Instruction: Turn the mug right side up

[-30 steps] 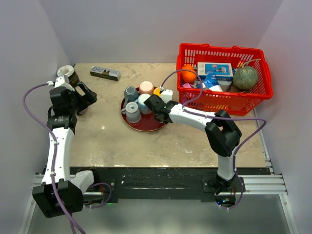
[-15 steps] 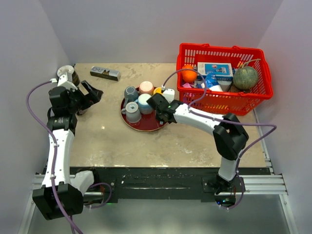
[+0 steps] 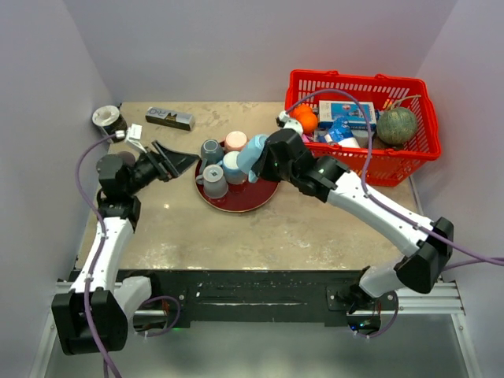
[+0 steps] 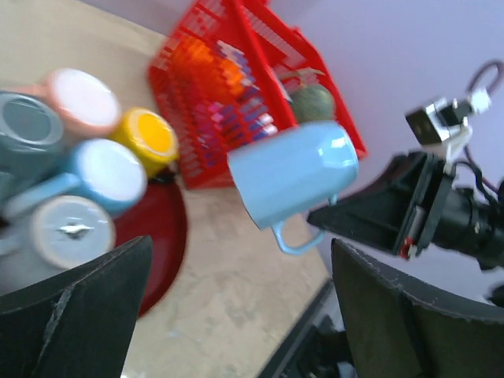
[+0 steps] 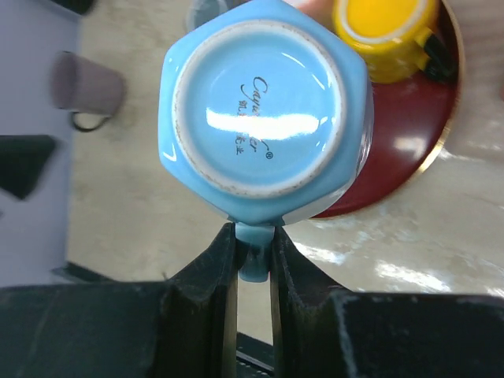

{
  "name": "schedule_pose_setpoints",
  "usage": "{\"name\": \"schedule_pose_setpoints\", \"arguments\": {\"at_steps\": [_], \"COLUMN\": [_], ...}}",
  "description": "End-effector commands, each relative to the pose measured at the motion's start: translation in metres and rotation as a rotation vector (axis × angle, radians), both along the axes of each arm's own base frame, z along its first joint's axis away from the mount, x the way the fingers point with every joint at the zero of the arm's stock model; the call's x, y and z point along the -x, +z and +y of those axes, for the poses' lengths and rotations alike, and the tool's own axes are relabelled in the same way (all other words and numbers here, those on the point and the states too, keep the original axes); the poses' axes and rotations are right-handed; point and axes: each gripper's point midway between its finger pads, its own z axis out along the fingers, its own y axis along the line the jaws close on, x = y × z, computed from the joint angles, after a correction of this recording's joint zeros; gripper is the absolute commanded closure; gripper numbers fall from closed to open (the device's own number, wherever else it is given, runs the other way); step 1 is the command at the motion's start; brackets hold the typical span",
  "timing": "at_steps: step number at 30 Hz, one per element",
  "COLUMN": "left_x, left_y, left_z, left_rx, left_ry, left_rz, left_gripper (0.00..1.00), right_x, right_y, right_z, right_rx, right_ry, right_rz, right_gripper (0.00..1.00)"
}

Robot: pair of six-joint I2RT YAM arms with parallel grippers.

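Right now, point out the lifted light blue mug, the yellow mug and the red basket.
light blue mug (image 5: 260,118), right wrist view, middle of its base.
yellow mug (image 4: 150,134), left wrist view, its yellow top face.
red basket (image 3: 358,75), top external view, far rim.

Soft, even overhead light fills the top view, leaving faint shadows on the bench (image 3: 236,228). The left wrist view is motion-blurred: the mugs (image 4: 106,173) smear, and its dark fingers (image 4: 71,315) sit out of focus. In the right wrist view, white glare streaks the sharply focused glazed base of the light-blue mug (image 5: 264,110).
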Motion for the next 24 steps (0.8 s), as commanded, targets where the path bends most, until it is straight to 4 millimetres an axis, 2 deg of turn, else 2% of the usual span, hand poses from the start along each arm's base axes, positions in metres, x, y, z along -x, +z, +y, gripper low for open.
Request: {"name": "schedule_pose_setpoints", "arguments": {"at_steps": [1, 4, 10, 11, 12, 18, 24], "left_x": [0.038, 0.046, 0.061, 0.062, 0.065, 0.075, 0.077], "left_y": [0.041, 0.055, 0.088, 0.094, 0.1, 0.126, 0.145], "left_z": [-0.056, -0.073, -0.087, -0.087, -0.088, -0.091, -0.09], "left_rx": [0.136, 0.171, 0.319, 0.338, 0.361, 0.44, 0.519], "left_ry": [-0.29, -0.332, -0.352, -0.355, -0.363, -0.401, -0.413], "left_rz": [-0.117, -0.138, -0.151, -0.173, -0.174, -0.232, -0.251], "left_gripper": [0.01, 0.01, 0.01, 0.01, 0.01, 0.01, 0.01], "right_x": [-0.004, 0.002, 0.02, 0.021, 0.025, 0.044, 0.059], "right_y": [0.149, 0.187, 0.232, 0.23, 0.241, 0.264, 0.273], "right_z": [0.028, 0.032, 0.035, 0.036, 0.036, 0.037, 0.043], "right_rx": [-0.333, -0.419, -0.579, -0.588, -0.624, -0.71, -0.773], "right_ry": [0.118, 0.161, 0.244, 0.251, 0.265, 0.343, 0.431], "right_rz": [-0.311, -0.391, -0.515, -0.519, -0.549, -0.596, -0.626], "right_gripper": [1.0, 1.0, 1.0, 1.0, 1.0, 1.0, 1.0]}}
